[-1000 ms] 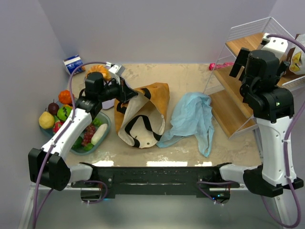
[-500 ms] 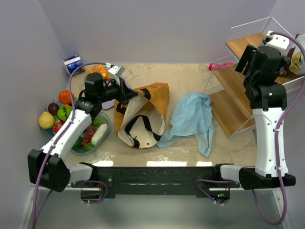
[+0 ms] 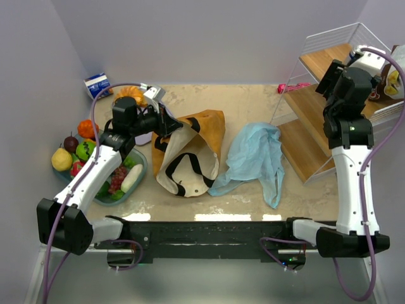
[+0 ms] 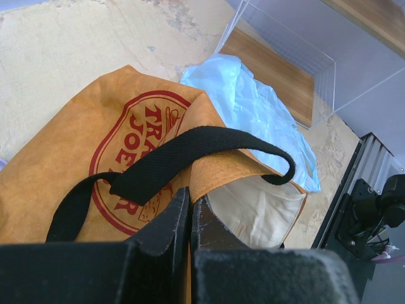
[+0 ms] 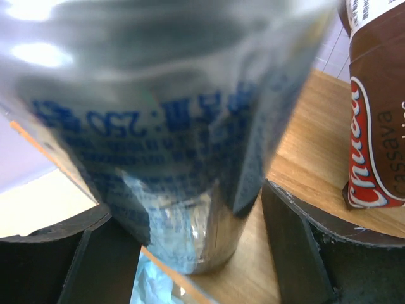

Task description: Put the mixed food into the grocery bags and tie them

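While the left jaws are pinching the tote's rim, pressed together on its fabric, the tote is lying open on the worktop beside the blue bag. The right jaws are standing spread around the can on the shelf; contact is unclear. 1 brown packet is standing beside it.

Count: 2 bags, 1 tan tote and 1 blue plastic bag. 1 silver can, 1 brown snack packet clearly visible, 1 tub. Fruit: 1 orange, 1 plum, 1 small watermelon, 1 pear.
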